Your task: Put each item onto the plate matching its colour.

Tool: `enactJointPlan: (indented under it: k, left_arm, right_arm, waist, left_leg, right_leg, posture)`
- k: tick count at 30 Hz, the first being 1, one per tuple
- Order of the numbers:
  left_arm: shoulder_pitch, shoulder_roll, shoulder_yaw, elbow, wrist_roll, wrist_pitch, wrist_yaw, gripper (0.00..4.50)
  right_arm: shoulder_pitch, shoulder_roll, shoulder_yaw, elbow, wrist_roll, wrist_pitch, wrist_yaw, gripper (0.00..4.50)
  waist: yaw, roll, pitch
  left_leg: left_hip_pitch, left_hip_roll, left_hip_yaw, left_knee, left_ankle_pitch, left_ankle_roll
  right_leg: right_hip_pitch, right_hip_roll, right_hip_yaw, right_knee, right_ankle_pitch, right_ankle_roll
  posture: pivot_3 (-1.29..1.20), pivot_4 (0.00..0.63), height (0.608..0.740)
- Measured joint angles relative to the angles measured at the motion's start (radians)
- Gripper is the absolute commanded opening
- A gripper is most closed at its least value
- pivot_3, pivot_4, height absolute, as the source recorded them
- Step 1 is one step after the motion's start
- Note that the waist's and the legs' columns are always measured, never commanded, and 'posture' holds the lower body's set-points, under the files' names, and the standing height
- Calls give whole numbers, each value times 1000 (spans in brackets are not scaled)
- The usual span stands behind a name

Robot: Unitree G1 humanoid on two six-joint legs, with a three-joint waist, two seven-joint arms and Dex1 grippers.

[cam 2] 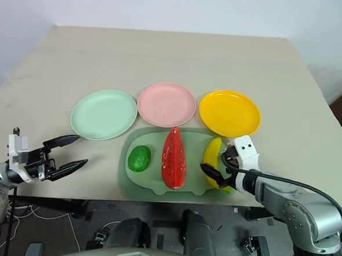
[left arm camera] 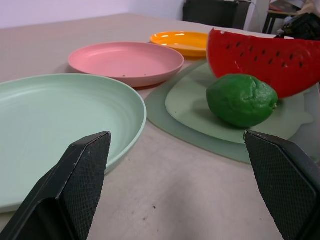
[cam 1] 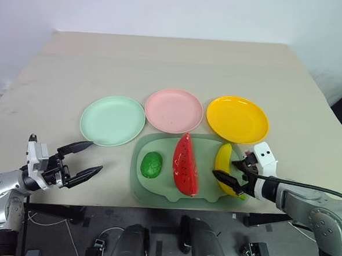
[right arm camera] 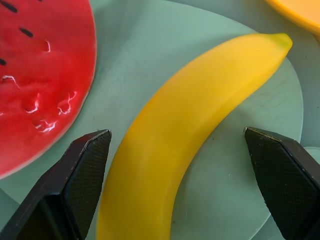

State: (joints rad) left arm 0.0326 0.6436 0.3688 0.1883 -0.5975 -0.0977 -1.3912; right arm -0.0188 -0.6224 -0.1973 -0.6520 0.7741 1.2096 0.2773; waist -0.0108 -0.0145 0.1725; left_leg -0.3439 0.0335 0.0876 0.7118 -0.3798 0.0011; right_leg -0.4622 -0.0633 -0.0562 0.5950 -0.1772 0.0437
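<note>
Right wrist view shows the right gripper (right arm camera: 175, 185) spread wide astride the banana (right arm camera: 185, 125), which lies on the mat (right arm camera: 150, 55) beside the watermelon wedge (right arm camera: 40, 75); contact seems unlikely, though hard to judge. Left gripper (cam 1: 82, 160) hangs open and empty near the mint plate (cam 1: 112, 120).

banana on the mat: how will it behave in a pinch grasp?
The banana looks like glossy moulded plastic, so probably stiff, light and a bit slippery. Its curve may let it pivot between the right end effector fingers, which stand open either side of it.

Three plates (cam 1: 174, 111) in a row behind the mat (cam 1: 155, 188), three toy fruits (cam 1: 185, 165) side by side on it
</note>
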Motion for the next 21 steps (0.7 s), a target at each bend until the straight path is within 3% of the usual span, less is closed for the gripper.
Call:
enactJointPlan:
  k: [7,15,21]
  left_arm:
    - [-1,-1,-3,3,1,-1,5,4500]
    - [-11,-8,-13,8,10,-7,12,4500]
    - [-20,-21,-24,25,15,-24,18,4500]
  right_arm:
    - [28,-35,34,-17,-26,-27,32,1723]
    - [-14,-140,-39,-4,128,-32,256,1724]
    - [-244,-129,-79,202,103,-60,204,1724]
  waist:
    - [0,-2,-1]
    - [0,-2,-1]
    - [-1,-2,-1]
  left_leg:
    - [0,0,0,0,0,0]
    - [0,0,-1,0,0,0]
    - [-3,-1,-1,0,0,0]
  right_leg:
    - [0,0,0,0,0,0]
    - [0,0,0,-1,0,0]
    - [-3,1,0,0,0,0]
  posture:
    - [0,150,736]
    - [0,150,736]
    - [0,150,736]
